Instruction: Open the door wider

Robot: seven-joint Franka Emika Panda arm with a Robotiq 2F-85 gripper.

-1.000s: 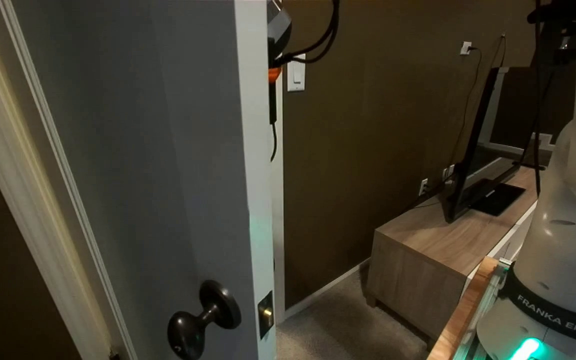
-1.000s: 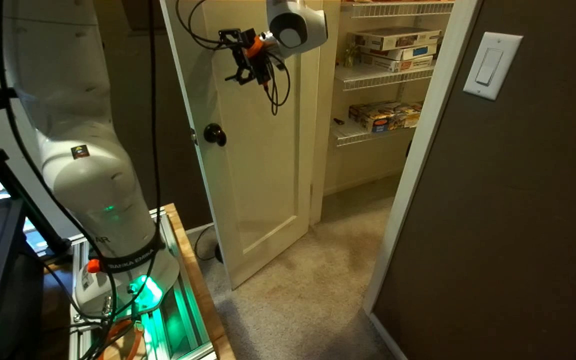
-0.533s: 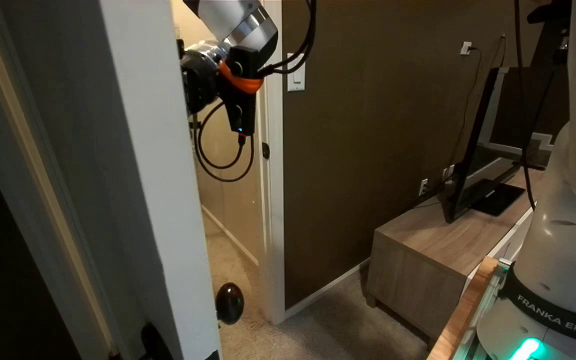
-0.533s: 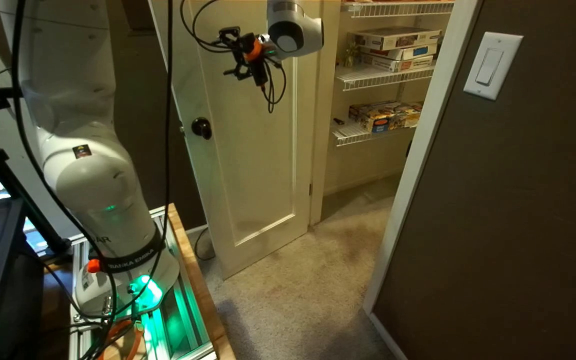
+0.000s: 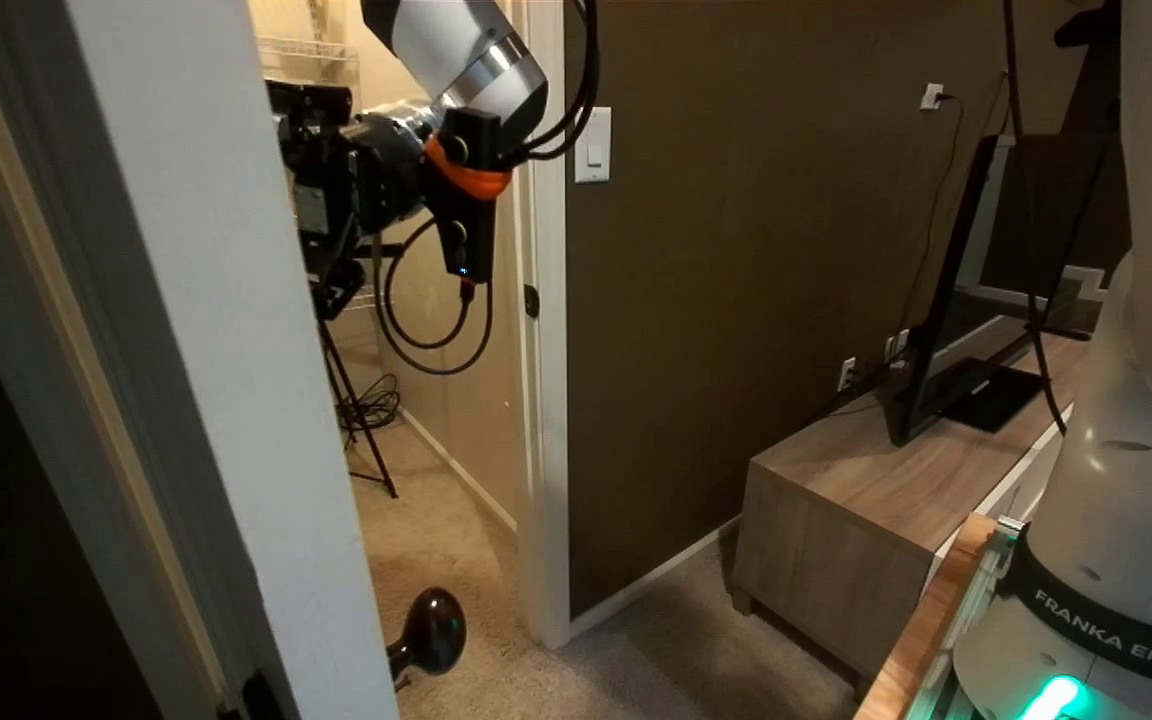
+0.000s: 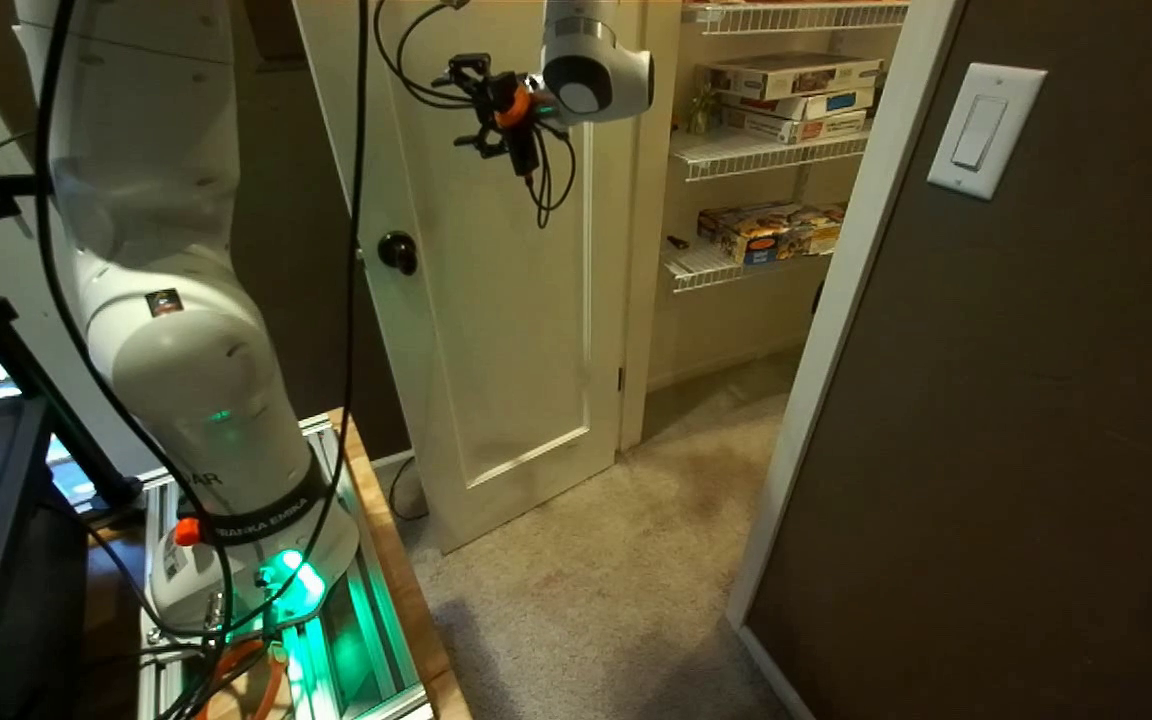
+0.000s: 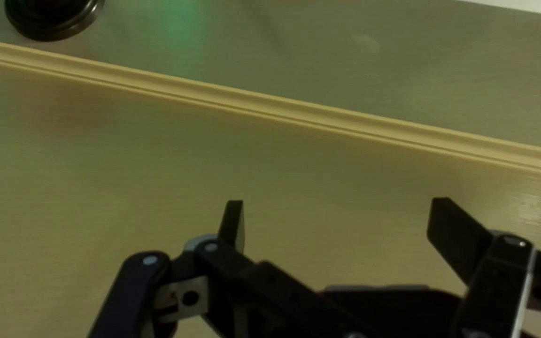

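The white door [image 6: 506, 340] stands ajar in an exterior view, its recessed panel facing the arm. Its free edge [image 5: 206, 330] shows in an exterior view. The round black knob [image 6: 397, 253] is near that edge; it also shows at the top left of the wrist view [image 7: 52, 19]. My gripper [image 6: 456, 110] is above and to the right of the knob, in front of the upper door. In an exterior view the door edge partly hides its fingers [image 5: 321, 200]. In the wrist view the fingers [image 7: 336, 202] are wide apart with only door surface behind them. Contact with the door cannot be told.
A white door frame [image 6: 826, 360] and brown wall with a light switch [image 6: 979, 132] stand at the right. Wire shelves [image 6: 776, 155] hold boxes inside. A wooden cabinet [image 5: 866, 500] carries a screen [image 5: 966, 290]. A tripod [image 5: 361, 430] stands beyond the doorway. Cables hang from the arm.
The door has swung wider, its free edge and knob moving left in both exterior views. The gripper, hidden behind the door a second ago in an exterior view, now shows past its edge.
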